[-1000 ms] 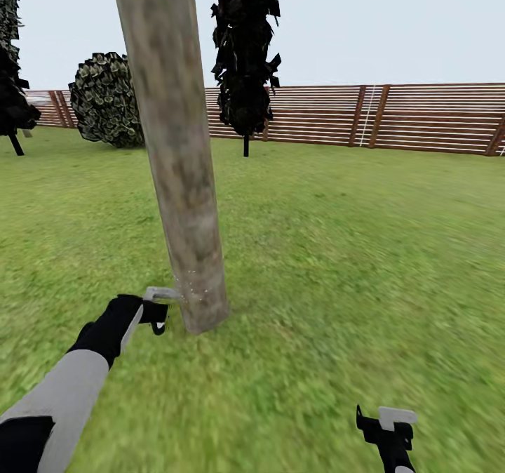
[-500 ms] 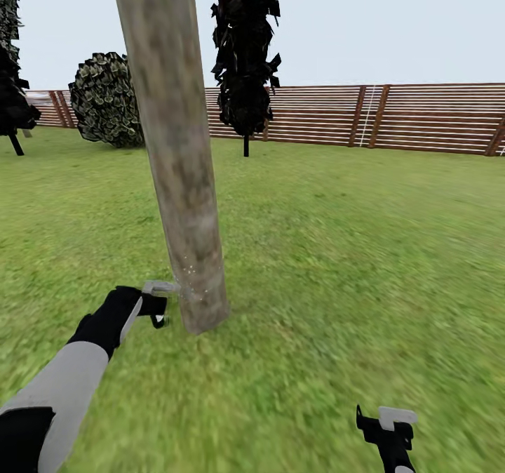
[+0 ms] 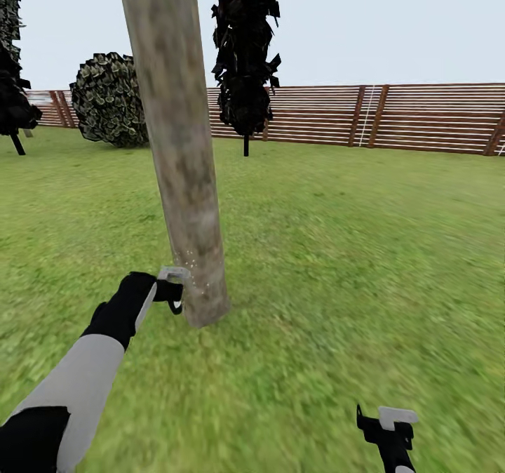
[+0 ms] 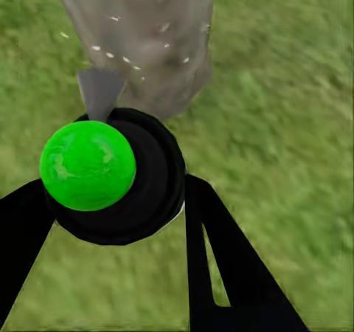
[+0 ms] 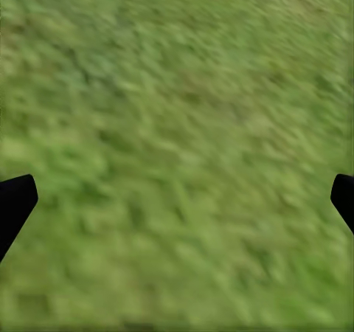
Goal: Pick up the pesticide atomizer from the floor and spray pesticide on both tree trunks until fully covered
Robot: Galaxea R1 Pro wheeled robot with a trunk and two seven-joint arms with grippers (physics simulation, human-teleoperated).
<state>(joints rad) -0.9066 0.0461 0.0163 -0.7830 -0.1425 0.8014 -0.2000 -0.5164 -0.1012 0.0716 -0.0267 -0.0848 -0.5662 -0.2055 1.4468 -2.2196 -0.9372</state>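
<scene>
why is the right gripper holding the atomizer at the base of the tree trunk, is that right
Not quite: the left gripper holds the atomizer at the base of the tree trunk, as the head view shows. The right gripper hangs open over bare grass.

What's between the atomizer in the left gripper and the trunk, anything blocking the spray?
Nothing visible. The left gripper holds the atomizer right beside the tree trunk, nozzle aimed at its base. Pale pesticide specks already dot the bark there. Only grass lies around it.
</scene>
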